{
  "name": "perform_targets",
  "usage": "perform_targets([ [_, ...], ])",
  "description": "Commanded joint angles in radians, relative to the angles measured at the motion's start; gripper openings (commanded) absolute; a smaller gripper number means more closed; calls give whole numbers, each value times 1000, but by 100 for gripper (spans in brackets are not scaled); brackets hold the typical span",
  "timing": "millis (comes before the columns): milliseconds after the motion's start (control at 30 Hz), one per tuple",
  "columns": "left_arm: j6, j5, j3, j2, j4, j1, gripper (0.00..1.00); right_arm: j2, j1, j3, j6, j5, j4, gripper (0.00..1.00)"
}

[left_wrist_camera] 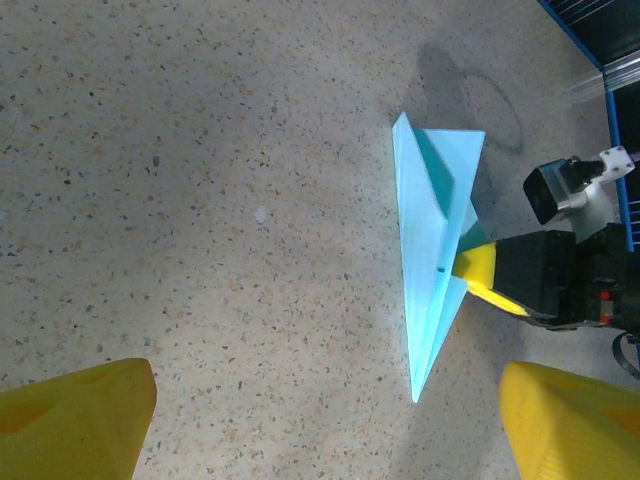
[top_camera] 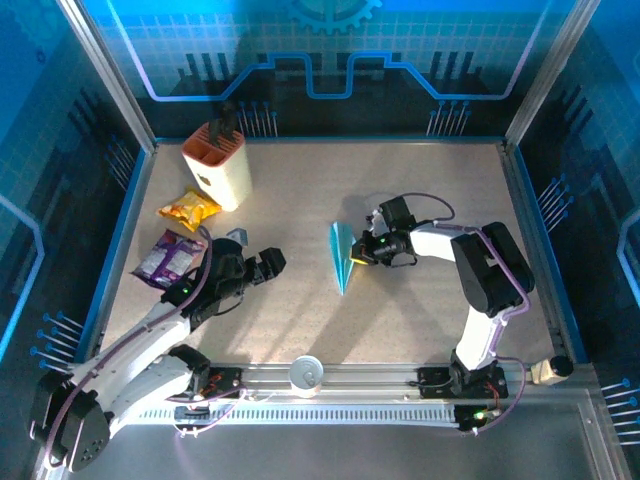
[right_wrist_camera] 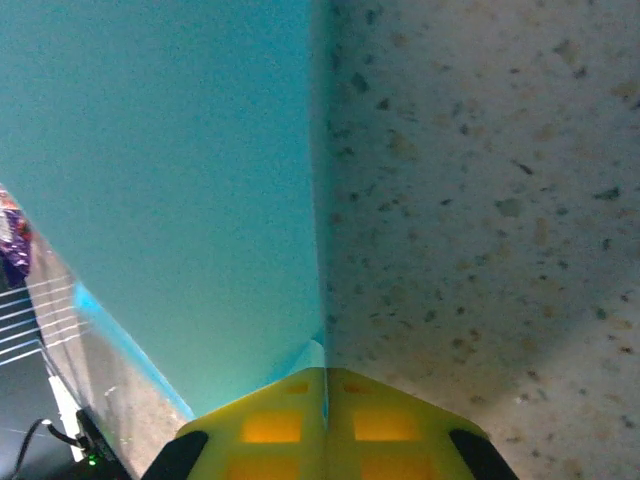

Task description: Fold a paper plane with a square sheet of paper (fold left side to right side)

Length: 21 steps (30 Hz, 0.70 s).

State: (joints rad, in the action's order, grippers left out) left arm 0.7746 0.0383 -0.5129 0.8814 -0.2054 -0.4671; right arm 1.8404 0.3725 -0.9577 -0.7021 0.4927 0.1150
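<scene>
Light-blue paper plane [top_camera: 342, 255] with sharp near tip lying on speckled beige table [top_camera: 430, 190], right gripper [top_camera: 360, 258] pinching its right edge, left gripper [top_camera: 272, 262] hanging spread wide to its left.

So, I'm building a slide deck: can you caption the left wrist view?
Open left pincer above the speckled table; right pincer shut on the light-blue paper plane at its edge.

The light-blue paper plane [top_camera: 342, 256], a narrow creased dart, lies in the middle of the counter [top_camera: 420, 190], sharp tip toward the near edge.
</scene>
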Motion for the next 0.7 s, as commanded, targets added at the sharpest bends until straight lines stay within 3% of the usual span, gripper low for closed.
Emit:
perform_targets([
  [0, -25, 15, 10, -8, -11, 8, 90, 25, 2, -25, 41, -29, 39, 1],
  [167, -24, 14, 9, 4, -5, 8, 90, 30, 2, -44, 75, -64, 95, 8],
  [367, -22, 6, 4, 20, 4, 10, 91, 14, 0, -61, 97, -103, 144, 28],
  [667, -24, -3, 0, 36, 20, 13, 91, -119, 12, -92, 156, -248, 330, 42],
])
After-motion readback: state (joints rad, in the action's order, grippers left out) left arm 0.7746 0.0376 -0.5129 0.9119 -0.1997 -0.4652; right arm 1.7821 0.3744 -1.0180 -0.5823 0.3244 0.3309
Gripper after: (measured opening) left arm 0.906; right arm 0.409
